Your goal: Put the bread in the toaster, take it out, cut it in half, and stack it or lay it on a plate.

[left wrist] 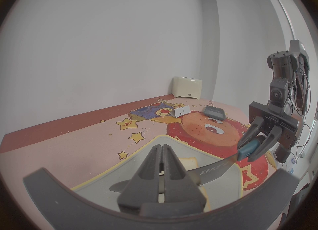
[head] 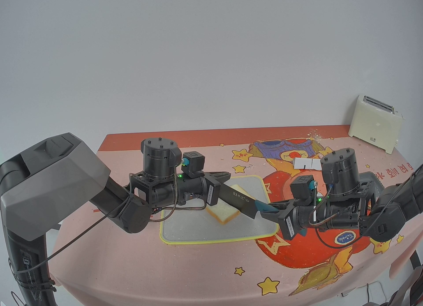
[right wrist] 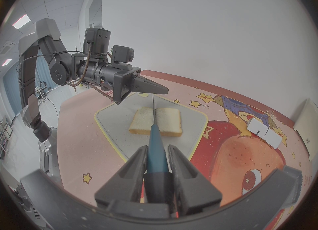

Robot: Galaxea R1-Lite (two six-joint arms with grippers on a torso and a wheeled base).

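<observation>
A slice of bread (head: 221, 213) lies flat on the grey, yellow-rimmed cutting board (head: 194, 229). My right gripper (head: 276, 211) is shut on the blue handle (right wrist: 155, 144) of a knife. Its dark blade (head: 238, 196) runs across the middle of the bread (right wrist: 169, 121), edge down. My left gripper (head: 225, 178) is shut on nothing and rests on the back of the blade at the far side of the slice; in the left wrist view its fingers (left wrist: 154, 161) are pressed together over the board (left wrist: 218, 187). The toaster (head: 375, 122) stands at the table's far right corner.
A small white slotted block (head: 307, 163) lies behind my right arm on the cartoon tablecloth. A dark flat object (left wrist: 214, 112) rests to the right of it. The table's front edge is close below the board.
</observation>
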